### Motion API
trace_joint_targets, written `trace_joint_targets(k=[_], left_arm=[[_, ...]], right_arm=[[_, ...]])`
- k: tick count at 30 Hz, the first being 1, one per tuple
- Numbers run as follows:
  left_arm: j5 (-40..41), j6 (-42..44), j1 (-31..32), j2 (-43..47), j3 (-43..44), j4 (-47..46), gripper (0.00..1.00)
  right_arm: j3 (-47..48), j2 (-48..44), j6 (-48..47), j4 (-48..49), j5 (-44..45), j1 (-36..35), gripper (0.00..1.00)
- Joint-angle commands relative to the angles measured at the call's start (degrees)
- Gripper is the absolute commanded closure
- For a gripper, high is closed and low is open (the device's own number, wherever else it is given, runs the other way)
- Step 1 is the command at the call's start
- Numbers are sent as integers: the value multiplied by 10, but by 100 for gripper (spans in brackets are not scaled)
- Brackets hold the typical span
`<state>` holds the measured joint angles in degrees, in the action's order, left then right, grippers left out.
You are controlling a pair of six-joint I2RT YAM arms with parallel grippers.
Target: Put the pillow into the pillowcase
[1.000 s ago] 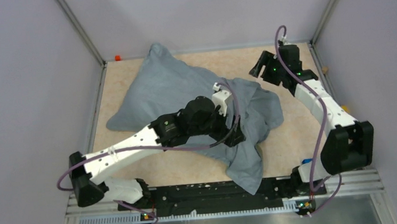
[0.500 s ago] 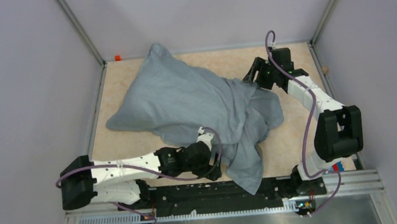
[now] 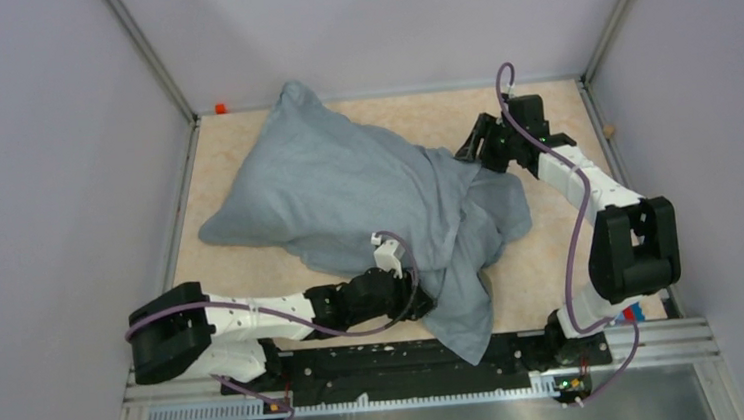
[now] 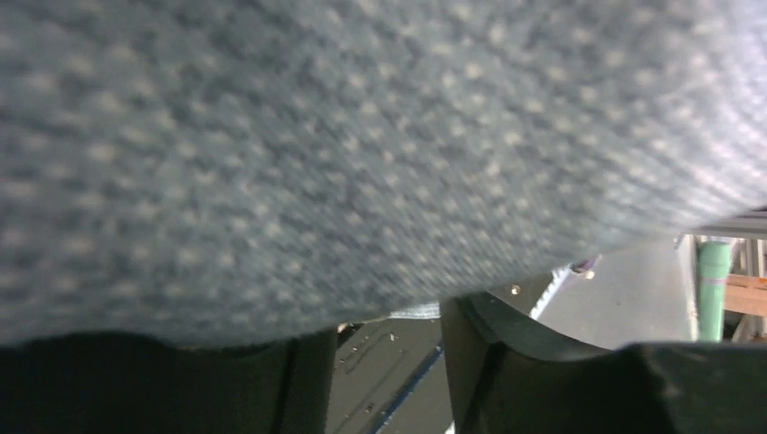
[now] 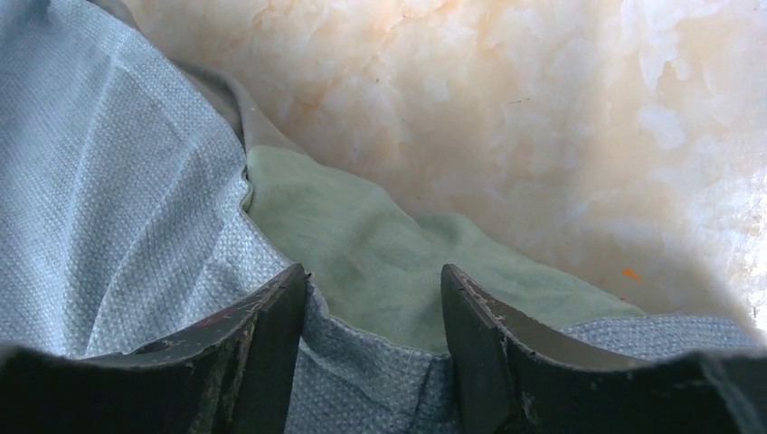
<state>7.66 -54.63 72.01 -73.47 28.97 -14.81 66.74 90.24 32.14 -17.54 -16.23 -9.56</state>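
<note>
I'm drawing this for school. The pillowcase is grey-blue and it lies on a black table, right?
Not quite. The pillowcase is grey-blue, but the table it lies on is pale beige with a marbled look, not black. The top external view shows this.

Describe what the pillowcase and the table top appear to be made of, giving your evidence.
The pillowcase looks like matt, woven grey-blue cloth: a grid of threads shows close up, and it wrinkles limply. The table top looks like smooth beige marbled stone or printed laminate; the pictures cannot settle which.

Pillowcase (image 4: 362,136) — close above parted pincer (image 4: 384,362)
</note>
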Motion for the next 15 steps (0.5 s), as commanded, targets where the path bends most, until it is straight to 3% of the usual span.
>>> trace_joint_targets(k=[1, 3, 7, 8, 15], left_arm=[[25, -12, 0, -8, 18, -42, 58], [27, -19, 1, 0, 22, -16, 69], [25, -31, 1, 14, 29, 54, 94], [21, -34, 1, 16, 34, 76, 100], [-42, -25, 1, 37, 73, 259, 100]], right_arm=[[2, -4, 6, 11, -4, 3, 46], [9, -2, 6, 6, -2, 3, 56], [39, 8, 2, -14, 10, 3, 100], [52, 15, 1, -23, 17, 3, 100], [220, 89, -16, -99, 92, 6, 100]])
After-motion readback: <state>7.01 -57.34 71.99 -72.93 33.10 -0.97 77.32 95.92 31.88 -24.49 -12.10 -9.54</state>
